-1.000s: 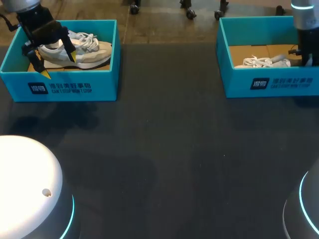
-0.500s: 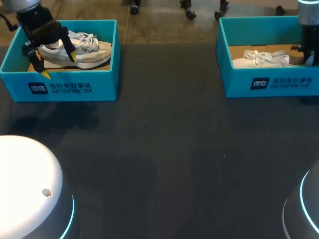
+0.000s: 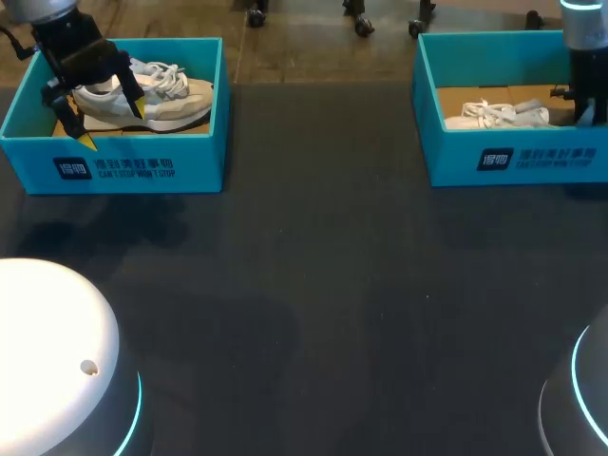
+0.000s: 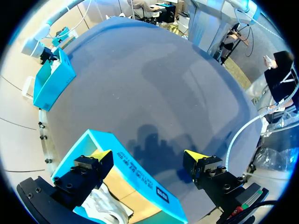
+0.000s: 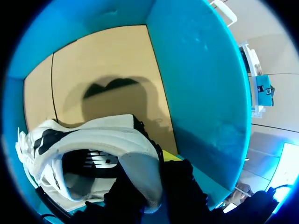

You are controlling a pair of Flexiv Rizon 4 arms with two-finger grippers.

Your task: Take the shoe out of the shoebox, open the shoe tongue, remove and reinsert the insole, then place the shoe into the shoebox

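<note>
The right tool (image 5: 156,179) is clamping the heel collar of the shoe (image 5: 93,144), which is sitting inside the right shoebox (image 3: 513,157), evidently a grip for setting it down. The left tool (image 4: 148,157) is hanging fingers apart, well above the front wall of the left shoebox (image 4: 140,175).

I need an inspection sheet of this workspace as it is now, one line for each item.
Surface: dark table, both boxes at its far edge.
Job's things: left shoe in left shoebox; right shoe in right shoebox.
Clutter: nothing seen.
Tools: left tool open, in the air above the left shoebox's printed wall; right tool shut on the right shoe's heel.
Cables: nothing seen on the table.
Surroundings: nothing seen reaching over the table.
</note>
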